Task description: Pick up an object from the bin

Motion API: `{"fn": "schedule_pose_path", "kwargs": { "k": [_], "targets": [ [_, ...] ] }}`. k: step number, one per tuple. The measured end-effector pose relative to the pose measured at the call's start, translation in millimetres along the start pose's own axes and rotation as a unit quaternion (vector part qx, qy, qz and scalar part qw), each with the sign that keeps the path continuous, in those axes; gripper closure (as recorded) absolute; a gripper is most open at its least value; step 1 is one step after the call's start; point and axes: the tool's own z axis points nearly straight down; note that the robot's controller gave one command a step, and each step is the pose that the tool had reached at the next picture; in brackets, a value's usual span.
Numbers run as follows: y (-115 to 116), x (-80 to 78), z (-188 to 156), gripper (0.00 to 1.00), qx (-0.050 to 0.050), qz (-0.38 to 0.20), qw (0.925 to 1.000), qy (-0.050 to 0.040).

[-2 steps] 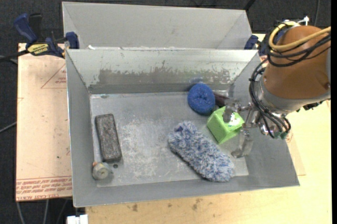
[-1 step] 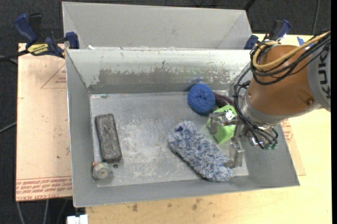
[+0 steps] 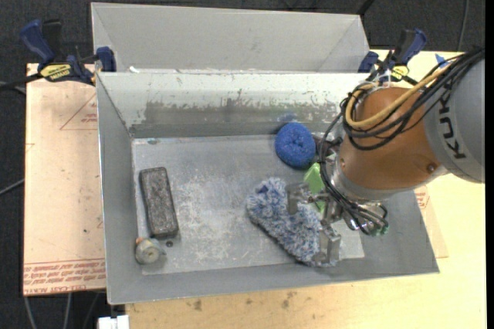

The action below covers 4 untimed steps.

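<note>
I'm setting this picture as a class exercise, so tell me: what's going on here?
A robot arm reaches into the grey bin from the right. Its end effector is low over a fluffy blue-and-white cloth at the bin's front right. A blue ball lies behind it, a grey block at the left. Nothing looks lifted yet.

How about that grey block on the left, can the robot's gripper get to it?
Probably yes. The grey block lies flat on the bin floor with nothing on top. The gripper is over the fuzzy blue-and-white cloth at the right, and only bare floor lies between them.
</note>
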Motion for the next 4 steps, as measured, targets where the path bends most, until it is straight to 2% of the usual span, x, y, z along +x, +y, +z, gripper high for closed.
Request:
{"fn": "schedule_pose_path", "kwargs": {
  "k": [1,2,3,4],
  "targets": [
    [-33.9,7.7,10.5,0.0,0.001,-0.009,1.0,-0.0005],
    [-12.4,-3.1,67.7,0.0,0.002,0.12,0.9927,-0.0059],
    [-9.8,-2.6,78.9,1.0,0.002,-0.048,0.9988,-0.0057],
    [-9.8,-2.6,78.9,1.0,0.002,-0.048,0.9988,-0.0057]
  ]
}}
